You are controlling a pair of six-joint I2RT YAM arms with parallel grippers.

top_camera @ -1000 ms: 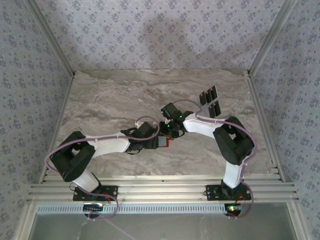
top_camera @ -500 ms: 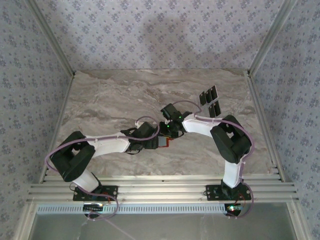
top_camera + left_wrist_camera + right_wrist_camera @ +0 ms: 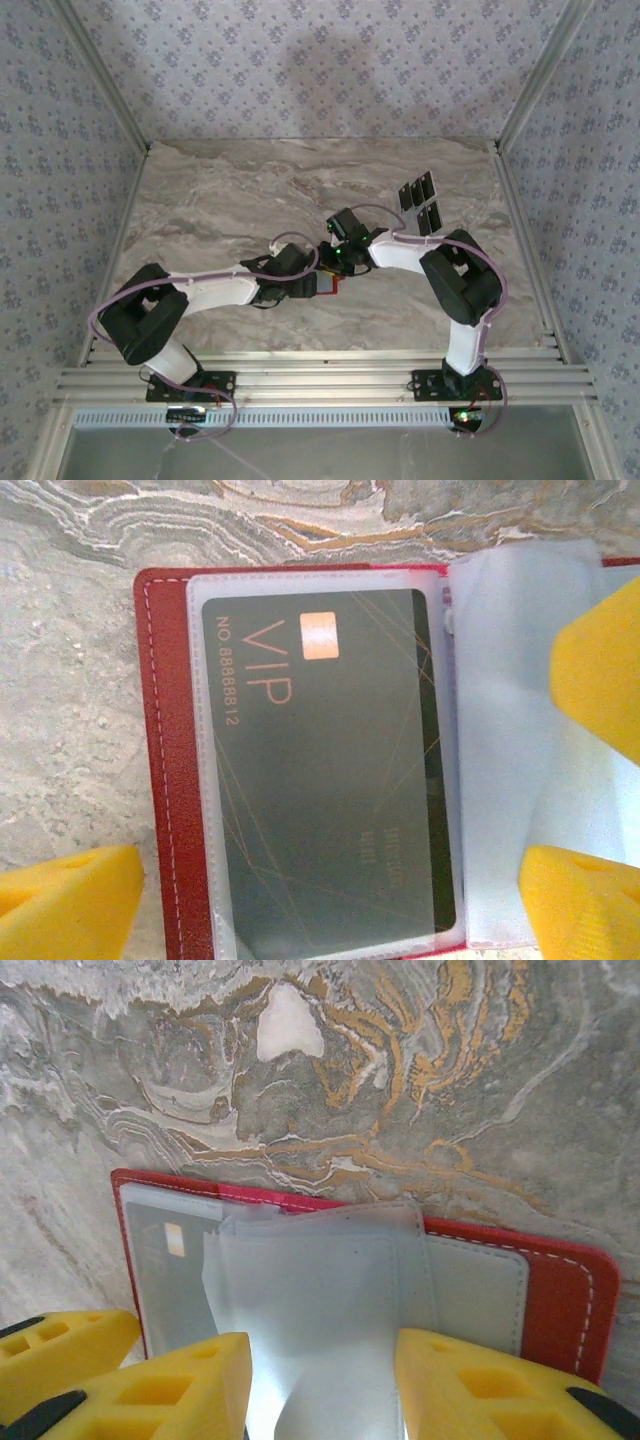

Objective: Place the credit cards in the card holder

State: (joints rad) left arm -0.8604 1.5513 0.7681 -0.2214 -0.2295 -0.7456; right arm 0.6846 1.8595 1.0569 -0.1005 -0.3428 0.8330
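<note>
Starting from the right gripper [image 3: 322,1350]: its yellow fingers stand about half apart with a raised leaf of clear sleeve [image 3: 320,1280] between them, the leaf's edges against both fingers. I cannot tell whether it is truly pinched or only propped.

Just beyond that leaf lies the card holder [image 3: 570,1300], open flat on the marble table [image 3: 230,200], its long axis running side to side across the right wrist view. The left gripper [image 3: 320,870] hangs over the same wallet from the opposite side with its jaws wide. One finger is off the wallet's outer edge above the table, the other is over the sleeves, and it grips nothing. One dark card [image 3: 320,770] already sits in the pocket beneath it (VIP lettering, chip toward the far end), its long axis pointing away from the left fingers.

The coming move turns on where the loose credit cards [image 3: 421,202] lie. In the overhead view they form a small cluster well apart from the wallet, toward the far right of the table, beyond the right gripper. The right arm is plainly the nearer one. The cards' long sides look slanted to the table edge, so I judge a pick would call for a turn of the wrist, and for letting the leaf go first.
</note>
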